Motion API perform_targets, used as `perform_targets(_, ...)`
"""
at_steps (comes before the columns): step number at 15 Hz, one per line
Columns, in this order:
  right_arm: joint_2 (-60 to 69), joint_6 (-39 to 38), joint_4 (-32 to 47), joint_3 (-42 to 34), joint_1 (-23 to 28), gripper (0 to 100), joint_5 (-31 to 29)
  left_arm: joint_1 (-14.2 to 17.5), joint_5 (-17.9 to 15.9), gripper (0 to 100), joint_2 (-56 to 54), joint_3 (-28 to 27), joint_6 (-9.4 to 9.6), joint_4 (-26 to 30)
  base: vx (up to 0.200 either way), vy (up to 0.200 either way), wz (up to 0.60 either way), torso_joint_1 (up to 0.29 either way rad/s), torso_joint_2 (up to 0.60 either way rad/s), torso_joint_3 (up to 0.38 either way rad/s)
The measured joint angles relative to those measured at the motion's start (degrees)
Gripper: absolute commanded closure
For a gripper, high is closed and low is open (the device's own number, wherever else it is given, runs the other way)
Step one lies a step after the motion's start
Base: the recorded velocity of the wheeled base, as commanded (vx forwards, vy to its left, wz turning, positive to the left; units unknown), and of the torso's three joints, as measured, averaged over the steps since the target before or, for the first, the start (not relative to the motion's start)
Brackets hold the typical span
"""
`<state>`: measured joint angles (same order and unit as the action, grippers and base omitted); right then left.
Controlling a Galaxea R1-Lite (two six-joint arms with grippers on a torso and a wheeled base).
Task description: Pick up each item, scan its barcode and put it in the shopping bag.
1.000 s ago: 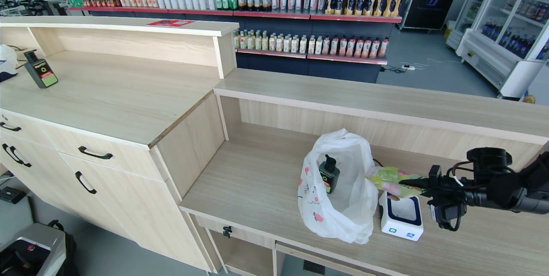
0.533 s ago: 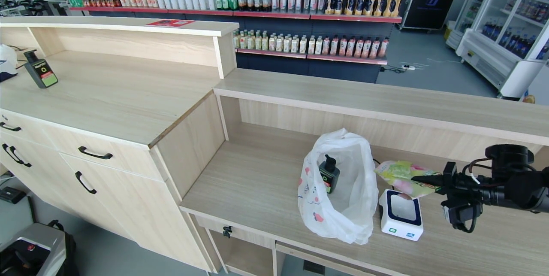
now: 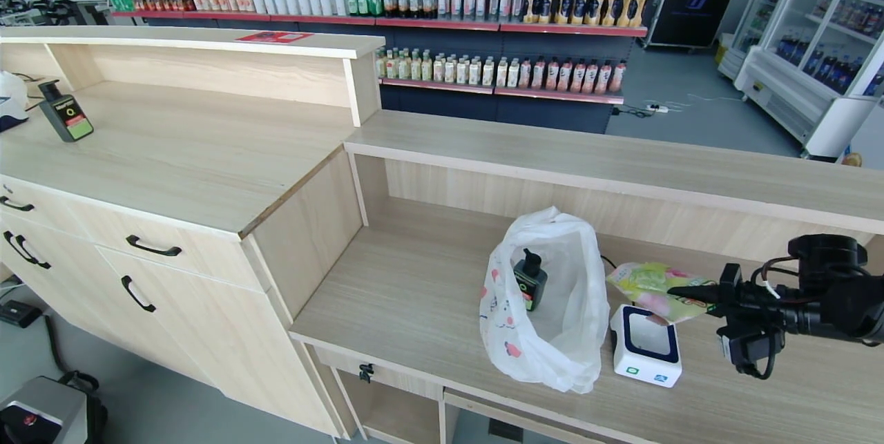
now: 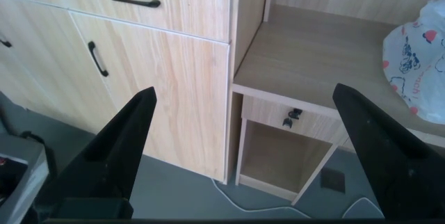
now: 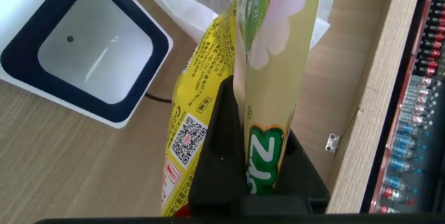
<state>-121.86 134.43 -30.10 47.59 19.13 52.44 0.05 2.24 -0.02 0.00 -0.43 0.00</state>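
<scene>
The counter (image 3: 414,292) is bearing an open white shopping bag (image 3: 552,347) with a pump bottle (image 3: 530,283) standing inside. The right arm is lying level over the counter, its gripper (image 3: 684,291) pinching a green snack packet (image 3: 646,282) just by the scanner (image 3: 646,344), near the bag. The left gripper (image 4: 247,147) is hanging spread wide before the cupboard (image 4: 174,78).

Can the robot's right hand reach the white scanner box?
Probably yes. The right hand hangs just beside the scanner with nothing between them, though it is shut on the snack packet.
</scene>
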Motion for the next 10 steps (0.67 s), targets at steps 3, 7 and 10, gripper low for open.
perform_targets(3, 3.8, -6.1, 3.7, 0.0, -1.9, 100, 2.9, 0.0, 0.0, 0, 0.0, 0.0, 0.0, 0.0, 0.0, 0.0, 0.0, 0.0, 0.0, 0.0)
perform_targets(7, 16.3, -36.5, 9.6, 0.0, -4.3, 100, 4.3, 0.0, 0.0, 0, 0.0, 0.0, 0.0, 0.0, 0.0, 0.0, 0.0, 0.0, 0.0, 0.0)
perform_targets(10, 26.9, -66.1, 10.4, -0.5, -4.3, 100, 3.7, 0.0, 0.0, 0, 0.0, 0.0, 0.02, 0.0, 0.0, 0.0, 0.0, 0.0, 0.0, 0.0)
